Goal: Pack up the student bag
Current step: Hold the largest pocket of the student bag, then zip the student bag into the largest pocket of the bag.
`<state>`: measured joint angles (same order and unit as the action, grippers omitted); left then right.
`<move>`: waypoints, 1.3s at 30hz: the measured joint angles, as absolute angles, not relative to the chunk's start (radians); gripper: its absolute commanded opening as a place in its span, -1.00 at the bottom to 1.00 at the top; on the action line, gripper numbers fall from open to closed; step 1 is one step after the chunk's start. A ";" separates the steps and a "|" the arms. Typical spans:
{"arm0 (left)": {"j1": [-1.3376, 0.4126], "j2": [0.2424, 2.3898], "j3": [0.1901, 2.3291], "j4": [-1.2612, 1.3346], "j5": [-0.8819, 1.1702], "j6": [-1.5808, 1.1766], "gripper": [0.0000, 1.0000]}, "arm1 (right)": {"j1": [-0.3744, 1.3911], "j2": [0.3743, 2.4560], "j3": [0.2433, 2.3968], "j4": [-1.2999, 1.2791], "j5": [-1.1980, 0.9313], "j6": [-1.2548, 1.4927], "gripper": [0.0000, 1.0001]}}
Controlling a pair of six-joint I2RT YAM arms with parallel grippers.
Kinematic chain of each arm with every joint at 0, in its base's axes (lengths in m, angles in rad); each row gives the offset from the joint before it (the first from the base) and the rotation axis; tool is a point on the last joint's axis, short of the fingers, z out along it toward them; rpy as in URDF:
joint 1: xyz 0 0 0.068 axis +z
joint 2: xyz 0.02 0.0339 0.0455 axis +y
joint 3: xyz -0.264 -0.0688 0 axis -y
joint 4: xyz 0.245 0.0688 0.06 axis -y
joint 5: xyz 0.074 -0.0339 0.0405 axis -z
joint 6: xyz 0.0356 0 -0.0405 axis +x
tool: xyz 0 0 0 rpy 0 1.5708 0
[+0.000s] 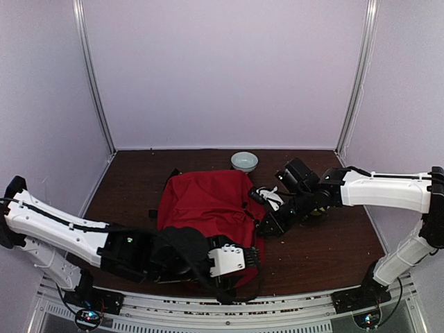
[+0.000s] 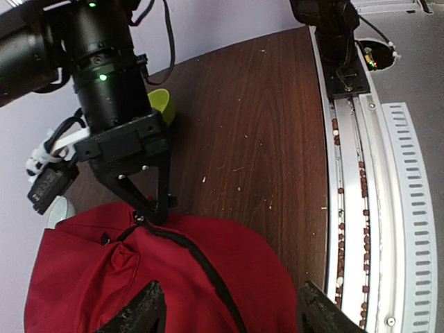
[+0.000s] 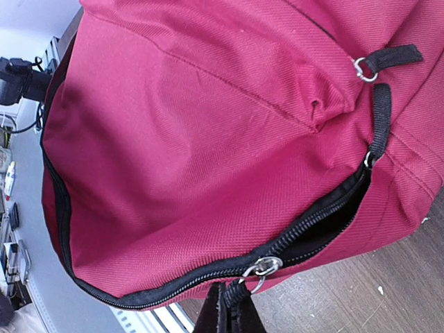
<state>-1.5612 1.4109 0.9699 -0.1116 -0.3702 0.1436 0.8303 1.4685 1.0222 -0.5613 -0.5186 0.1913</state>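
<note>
Red fabric fills the middle of the dark wooden tabletop (image 1: pixel 326 250), where the student bag (image 1: pixel 208 201) lies between the two arms. We see the right claw (image 3: pixel 229 305) pinched shut on the zipper pull (image 3: pixel 258 268) at the bag's edge, the zipper partly open onto a dark gap whose contents we cannot make out. The left claw (image 2: pixel 230 288) hangs spread wide over the bag's near end, gripping nothing. A pale bowl (image 1: pixel 244 161) sits just behind the bag.

I see my left gripper (image 2: pixel 232 305) with its fingers spread wide. My right gripper (image 3: pixel 225 312) is pinched tight, its arm reaching inward.
</note>
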 measured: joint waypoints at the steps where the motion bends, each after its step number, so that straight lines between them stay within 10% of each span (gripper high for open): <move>1: -1.553 1.458 1.001 -0.114 -0.365 0.136 0.38 | 0.825 1.468 1.021 -0.560 -0.520 0.196 -1.00; 19: -1.356 1.733 1.200 -0.268 -0.196 -0.134 0.55 | 0.754 1.443 0.990 -0.533 -0.527 0.251 -1.00; 27: -1.315 1.778 1.230 -0.287 -0.112 -0.186 -1.00 | 0.728 1.443 0.990 -0.542 -0.514 0.239 -1.00; 39: -1.337 1.703 1.211 -0.304 -0.139 -0.110 -1.00 | 0.641 1.576 1.105 -0.605 -0.429 0.180 -1.00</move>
